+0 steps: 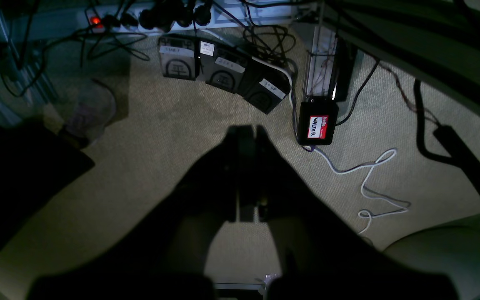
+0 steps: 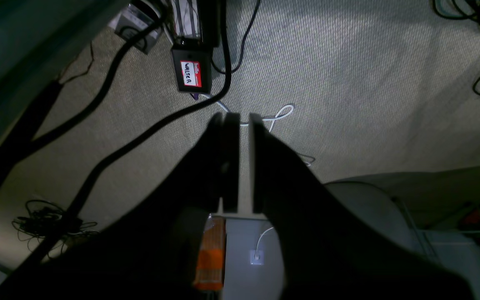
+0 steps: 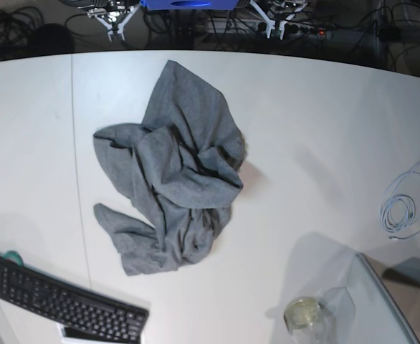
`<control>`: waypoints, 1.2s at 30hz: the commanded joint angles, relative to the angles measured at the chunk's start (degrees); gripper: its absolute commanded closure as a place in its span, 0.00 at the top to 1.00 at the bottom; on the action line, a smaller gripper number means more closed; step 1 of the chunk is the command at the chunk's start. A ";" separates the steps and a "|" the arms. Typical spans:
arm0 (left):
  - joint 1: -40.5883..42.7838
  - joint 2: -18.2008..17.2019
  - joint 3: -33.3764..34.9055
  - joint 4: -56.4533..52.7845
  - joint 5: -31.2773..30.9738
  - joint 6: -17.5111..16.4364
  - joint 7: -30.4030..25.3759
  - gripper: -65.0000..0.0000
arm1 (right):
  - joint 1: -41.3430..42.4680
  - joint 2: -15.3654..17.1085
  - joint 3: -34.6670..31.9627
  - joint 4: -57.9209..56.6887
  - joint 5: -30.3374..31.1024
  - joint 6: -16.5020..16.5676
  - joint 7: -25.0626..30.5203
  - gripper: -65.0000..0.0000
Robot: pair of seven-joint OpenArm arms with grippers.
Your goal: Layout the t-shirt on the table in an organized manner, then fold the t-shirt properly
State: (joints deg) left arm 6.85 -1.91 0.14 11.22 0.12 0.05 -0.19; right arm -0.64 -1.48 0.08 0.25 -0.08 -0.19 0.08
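The grey t-shirt (image 3: pixel 174 179) lies crumpled in a heap on the white table (image 3: pixel 325 122), left of centre in the base view, with folds bunched over each other. Both grippers show at the top edge of the base view, beyond the table. Both wrist views look down at carpeted floor off the table, so the t-shirt is not in them. My left gripper (image 1: pixel 248 129) is shut, its dark fingers pressed together and holding nothing. My right gripper (image 2: pixel 244 116) is shut apart from a thin slit between its fingers, with nothing in it.
A black keyboard (image 3: pixel 59 301) lies at the table's front left. A glass jar (image 3: pixel 303 315) and a clear glass panel (image 3: pixel 382 301) stand at the front right, a coiled cable (image 3: pixel 403 208) at the right edge. Foot pedals (image 1: pixel 223 75), a labelled black box (image 1: pixel 317 125) and cables lie on the floor.
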 commanded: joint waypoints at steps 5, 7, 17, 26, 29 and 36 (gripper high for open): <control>2.42 -0.07 0.17 1.92 0.19 0.25 -0.21 0.00 | -0.19 -0.59 -0.12 -0.12 -0.06 -0.21 -0.38 0.00; 3.13 -0.07 0.17 3.41 0.19 0.25 -0.21 0.00 | -0.19 -0.68 -0.12 -0.12 -0.06 -0.21 -0.38 0.00; 3.57 -0.15 0.08 3.68 -0.25 0.25 0.14 0.00 | -1.60 -0.50 0.14 1.29 0.12 -0.21 -0.38 0.01; 8.14 -2.00 0.08 8.25 -0.43 0.17 -0.30 0.00 | -10.39 0.11 0.23 11.57 0.21 -0.21 -0.38 0.01; 14.82 -3.76 0.08 18.62 -0.43 -3.09 -0.30 0.00 | -15.66 0.90 1.55 18.25 0.21 -0.21 -0.47 0.01; 30.64 -8.15 -0.63 41.22 -0.52 -7.04 -0.21 0.00 | -29.03 0.90 9.99 42.25 0.21 -0.21 -11.20 0.01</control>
State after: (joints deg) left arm 36.80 -9.52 -0.32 52.31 -0.30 -7.49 -0.12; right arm -29.04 -0.97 9.85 42.61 -0.08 -0.19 -11.35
